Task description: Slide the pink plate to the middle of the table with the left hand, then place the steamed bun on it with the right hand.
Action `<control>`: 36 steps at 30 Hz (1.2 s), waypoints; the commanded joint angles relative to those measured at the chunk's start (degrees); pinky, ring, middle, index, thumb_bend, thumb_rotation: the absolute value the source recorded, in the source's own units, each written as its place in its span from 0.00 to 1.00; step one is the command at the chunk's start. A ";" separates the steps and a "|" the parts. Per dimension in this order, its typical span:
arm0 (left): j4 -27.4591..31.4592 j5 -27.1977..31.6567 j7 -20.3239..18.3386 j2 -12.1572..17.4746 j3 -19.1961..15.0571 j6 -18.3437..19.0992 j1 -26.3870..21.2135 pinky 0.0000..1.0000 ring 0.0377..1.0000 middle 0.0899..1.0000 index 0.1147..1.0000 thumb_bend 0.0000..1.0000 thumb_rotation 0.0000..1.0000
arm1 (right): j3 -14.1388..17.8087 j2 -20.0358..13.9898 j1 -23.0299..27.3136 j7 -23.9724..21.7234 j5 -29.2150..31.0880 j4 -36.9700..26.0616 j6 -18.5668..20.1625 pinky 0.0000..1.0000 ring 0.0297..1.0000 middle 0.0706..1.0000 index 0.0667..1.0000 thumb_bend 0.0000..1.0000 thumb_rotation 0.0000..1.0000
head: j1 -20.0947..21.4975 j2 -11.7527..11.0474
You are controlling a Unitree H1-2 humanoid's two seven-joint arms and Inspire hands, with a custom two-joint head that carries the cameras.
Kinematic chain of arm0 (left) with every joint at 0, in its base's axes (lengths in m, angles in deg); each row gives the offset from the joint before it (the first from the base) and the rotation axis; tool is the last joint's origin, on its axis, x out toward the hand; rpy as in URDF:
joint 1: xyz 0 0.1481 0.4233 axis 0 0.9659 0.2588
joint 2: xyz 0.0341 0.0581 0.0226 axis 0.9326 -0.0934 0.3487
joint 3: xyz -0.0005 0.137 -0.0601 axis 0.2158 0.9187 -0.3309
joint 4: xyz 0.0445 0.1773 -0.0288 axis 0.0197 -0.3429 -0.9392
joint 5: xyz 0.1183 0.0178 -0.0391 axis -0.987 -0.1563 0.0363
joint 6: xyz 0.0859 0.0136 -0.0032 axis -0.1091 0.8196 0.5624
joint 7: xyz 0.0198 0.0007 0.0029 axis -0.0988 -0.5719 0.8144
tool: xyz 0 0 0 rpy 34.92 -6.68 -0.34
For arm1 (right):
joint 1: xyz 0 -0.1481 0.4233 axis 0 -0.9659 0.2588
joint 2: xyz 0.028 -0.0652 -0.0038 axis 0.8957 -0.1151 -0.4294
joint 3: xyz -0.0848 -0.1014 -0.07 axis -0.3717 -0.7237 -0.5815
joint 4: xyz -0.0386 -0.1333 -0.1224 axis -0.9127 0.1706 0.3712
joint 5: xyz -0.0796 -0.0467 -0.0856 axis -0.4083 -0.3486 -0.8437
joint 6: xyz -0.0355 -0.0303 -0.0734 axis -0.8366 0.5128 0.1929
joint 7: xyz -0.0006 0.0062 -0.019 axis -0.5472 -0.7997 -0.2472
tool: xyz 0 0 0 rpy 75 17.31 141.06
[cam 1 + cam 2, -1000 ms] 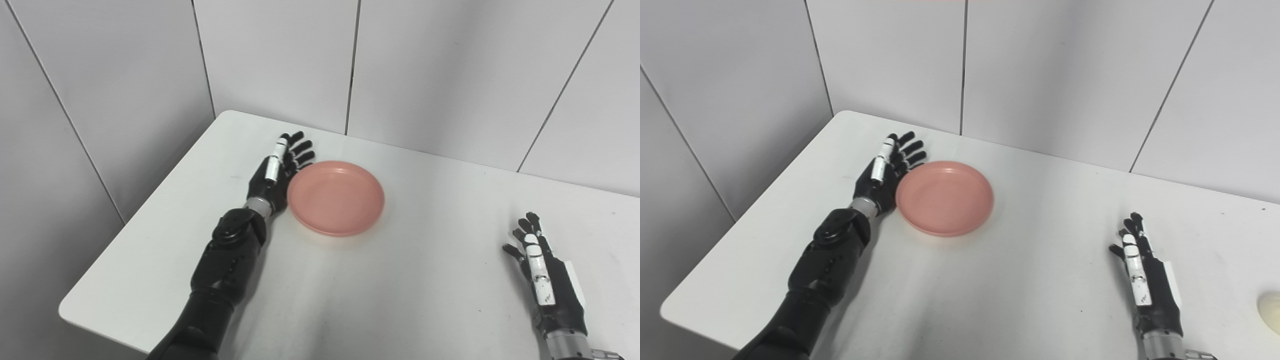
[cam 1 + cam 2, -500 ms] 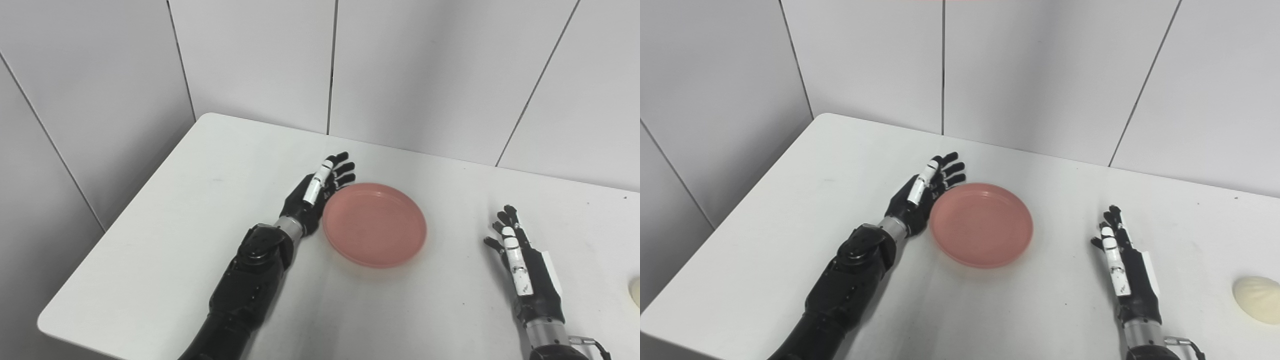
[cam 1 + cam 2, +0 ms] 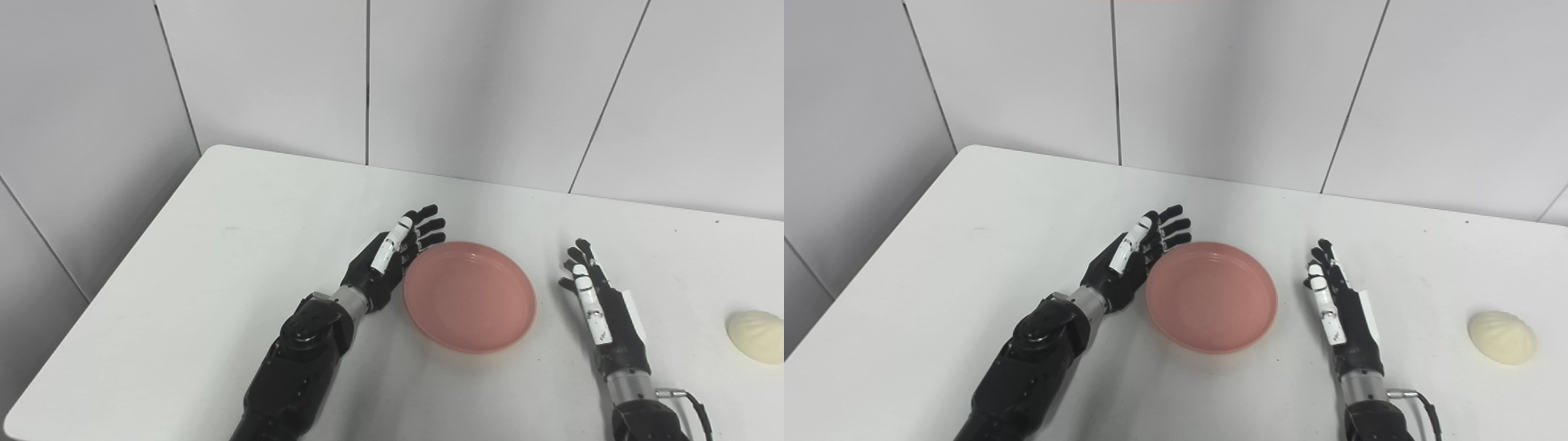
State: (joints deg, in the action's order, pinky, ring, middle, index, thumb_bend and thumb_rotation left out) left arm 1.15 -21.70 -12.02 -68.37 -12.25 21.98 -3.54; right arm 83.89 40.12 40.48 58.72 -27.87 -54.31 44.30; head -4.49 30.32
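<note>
**A:** Pink plate (image 3: 470,296): where does it lie, and what has changed?

**B:** You see it flat on the white worktop (image 3: 202,257), near the middle. Over the last second it has travelled rightward across the worktop, away from the left corner; the camera has also swung right, so part of the shift in the picture is only apparent. The left hand (image 3: 392,260) rests edge-on against the plate's left rim, fingers (image 3: 422,226) straight and spread, gripping nothing.

**A:** And the right hand?

**B:** The right hand (image 3: 597,303) lies just right of the plate, not touching it, fingers extended and apart, empty. The bun (image 3: 755,345) sits well apart at the far right, untouched; it has only now come fully into the left eye view.

**A:** Meaning for the task?

**B:** You may judge the slide nearly or fully done; the bun pickup has not begun.

**A:** Any writing?

**B:** No brand, label or legible text shows on any item.
</note>
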 commanded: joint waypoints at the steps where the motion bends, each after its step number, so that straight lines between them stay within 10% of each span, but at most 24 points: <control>1: -1.60 0.15 -0.85 0.47 0.28 5.35 2.94 0.89 0.89 0.89 0.88 0.39 1.00 | -0.71 0.62 -0.98 -0.01 -0.57 1.35 0.03 0.86 0.91 0.92 0.95 0.21 1.00 | 0.53 0.12; 23: -6.36 -0.46 -3.54 2.54 -0.68 2.85 2.93 0.90 0.90 0.90 0.88 0.40 1.00 | -0.21 0.89 0.42 1.51 -1.67 0.73 0.46 0.84 0.88 0.92 0.95 0.40 1.00 | 7.02 -0.45; 30: -7.11 -0.36 -4.52 3.17 -1.40 2.77 3.02 0.89 0.89 0.90 0.88 0.40 1.00 | -1.04 -1.58 1.50 5.53 -11.55 -6.26 -0.77 0.70 0.79 0.86 0.92 0.51 0.91 | 10.29 -1.32; 36: -8.62 0.15 -5.96 4.25 -1.96 1.52 2.83 0.88 0.88 0.89 0.88 0.40 1.00 | 0.16 -4.82 2.87 4.58 -19.77 -17.47 6.23 0.67 0.77 0.84 0.90 0.68 0.83 | 13.57 -2.06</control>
State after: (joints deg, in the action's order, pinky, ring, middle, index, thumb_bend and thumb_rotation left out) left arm -3.10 -19.78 -19.08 -66.07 -14.19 20.37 -4.65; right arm 83.28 36.05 41.08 63.03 -46.20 -68.61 49.15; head 8.43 28.39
